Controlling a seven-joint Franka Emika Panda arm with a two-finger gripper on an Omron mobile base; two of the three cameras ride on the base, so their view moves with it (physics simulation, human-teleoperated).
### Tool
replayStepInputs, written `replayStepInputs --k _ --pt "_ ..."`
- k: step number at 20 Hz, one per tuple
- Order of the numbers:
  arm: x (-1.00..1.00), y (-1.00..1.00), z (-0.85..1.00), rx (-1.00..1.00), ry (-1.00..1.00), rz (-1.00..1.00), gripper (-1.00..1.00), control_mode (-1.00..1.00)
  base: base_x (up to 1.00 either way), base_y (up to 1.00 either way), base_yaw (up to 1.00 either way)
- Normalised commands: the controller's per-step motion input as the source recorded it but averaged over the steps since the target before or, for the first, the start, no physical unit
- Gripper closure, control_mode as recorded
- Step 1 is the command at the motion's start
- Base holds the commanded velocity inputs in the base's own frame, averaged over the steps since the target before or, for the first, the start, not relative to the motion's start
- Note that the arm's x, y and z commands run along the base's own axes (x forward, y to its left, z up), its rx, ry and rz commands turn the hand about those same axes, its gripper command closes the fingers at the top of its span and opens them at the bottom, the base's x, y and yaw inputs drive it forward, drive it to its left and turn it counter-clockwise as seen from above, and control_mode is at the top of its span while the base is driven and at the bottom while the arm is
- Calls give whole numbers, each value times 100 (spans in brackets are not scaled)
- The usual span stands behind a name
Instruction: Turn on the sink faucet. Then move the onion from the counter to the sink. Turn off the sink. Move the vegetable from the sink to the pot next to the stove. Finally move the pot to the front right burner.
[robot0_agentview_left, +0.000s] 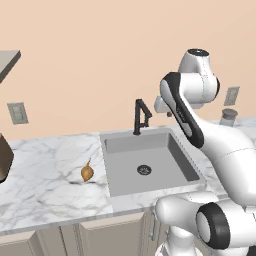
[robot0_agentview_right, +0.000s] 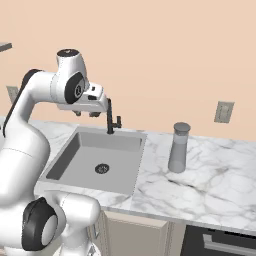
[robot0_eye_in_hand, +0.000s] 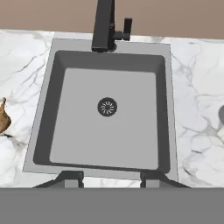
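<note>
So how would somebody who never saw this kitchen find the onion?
Start at the grey sink set in the white marble counter. In the left base view, the onion lies on the counter just left of it, a small golden-brown bulb with a thin pointed tip.

The sink is set into the desk, with the faucet behind its back rim. The onion lies on the desk left of the sink. A jar stands right of it.
</note>
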Motion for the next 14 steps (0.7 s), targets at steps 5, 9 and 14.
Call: replayStepInputs --k 5,9,14 --pt "-7 -5 -1 0 -5 0 -100 -100 0 0 0" --pt "-1 -23 -9 0 -11 2 -100 -100 0 0 0" --pt "0 -32 -16 3 -12 10 -100 -100 0 0 0"
